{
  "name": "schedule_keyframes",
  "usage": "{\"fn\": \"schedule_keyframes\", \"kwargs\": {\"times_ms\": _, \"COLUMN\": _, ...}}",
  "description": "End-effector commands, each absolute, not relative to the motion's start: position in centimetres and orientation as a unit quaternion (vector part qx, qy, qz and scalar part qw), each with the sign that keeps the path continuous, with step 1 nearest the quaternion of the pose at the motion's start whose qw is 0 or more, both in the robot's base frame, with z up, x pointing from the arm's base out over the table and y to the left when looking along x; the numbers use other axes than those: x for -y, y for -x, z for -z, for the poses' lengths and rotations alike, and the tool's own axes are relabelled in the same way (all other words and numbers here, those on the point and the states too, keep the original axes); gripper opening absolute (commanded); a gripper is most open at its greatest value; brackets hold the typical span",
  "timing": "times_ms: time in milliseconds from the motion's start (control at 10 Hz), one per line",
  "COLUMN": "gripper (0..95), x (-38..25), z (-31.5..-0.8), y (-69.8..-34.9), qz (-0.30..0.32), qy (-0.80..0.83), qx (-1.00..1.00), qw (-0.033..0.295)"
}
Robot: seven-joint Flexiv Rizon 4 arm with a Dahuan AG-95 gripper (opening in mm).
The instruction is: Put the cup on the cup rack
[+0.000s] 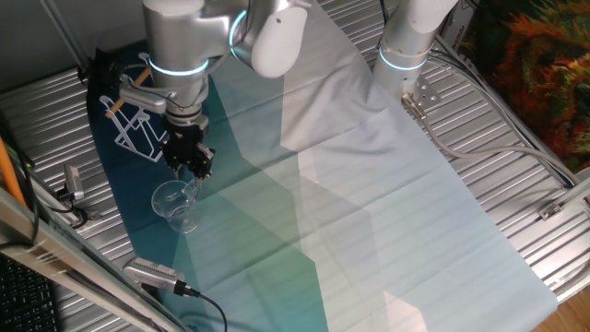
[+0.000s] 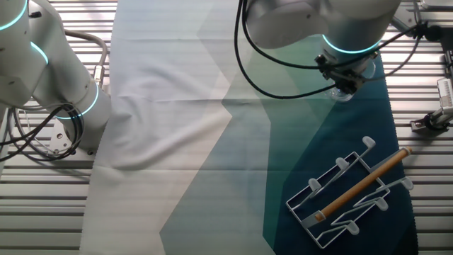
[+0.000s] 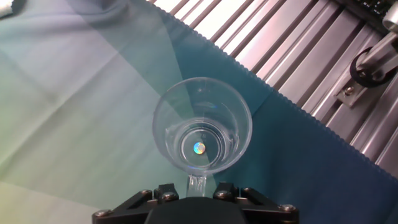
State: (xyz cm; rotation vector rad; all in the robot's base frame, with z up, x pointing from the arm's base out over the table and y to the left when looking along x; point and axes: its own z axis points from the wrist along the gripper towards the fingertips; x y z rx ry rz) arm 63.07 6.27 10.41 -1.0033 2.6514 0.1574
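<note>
The clear glass cup (image 1: 173, 205) stands upright on the teal part of the cloth. The hand view looks straight down into it (image 3: 202, 134), and its handle (image 3: 198, 182) points toward my gripper (image 3: 196, 190). The black fingers (image 3: 165, 191) stand either side of the handle with gaps, so the gripper is open and just above and beside the cup (image 1: 191, 166). In the other fixed view the cup (image 2: 345, 93) is mostly hidden under the hand. The white wire cup rack (image 1: 136, 129) with its wooden rod (image 2: 362, 184) lies on the dark cloth behind the gripper, with no cup on it.
A second arm's base (image 1: 406, 55) stands at the far side on the white cloth. A metal device with a cable (image 1: 152, 273) lies at the near cloth edge. Clamps (image 2: 433, 120) sit on the ribbed metal table beside the cup.
</note>
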Motion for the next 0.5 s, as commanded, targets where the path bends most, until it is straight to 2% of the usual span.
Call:
{"fn": "schedule_keyframes", "kwargs": {"times_ms": 100, "gripper": 19.0, "x": -6.23, "z": -10.11, "y": -63.05, "qz": -0.056, "qy": 0.351, "qx": -0.922, "qw": 0.154}}
{"fn": "schedule_keyframes", "kwargs": {"times_ms": 500, "gripper": 19.0, "x": -6.14, "z": -9.73, "y": -63.03, "qz": -0.057, "qy": 0.352, "qx": -0.921, "qw": 0.159}}
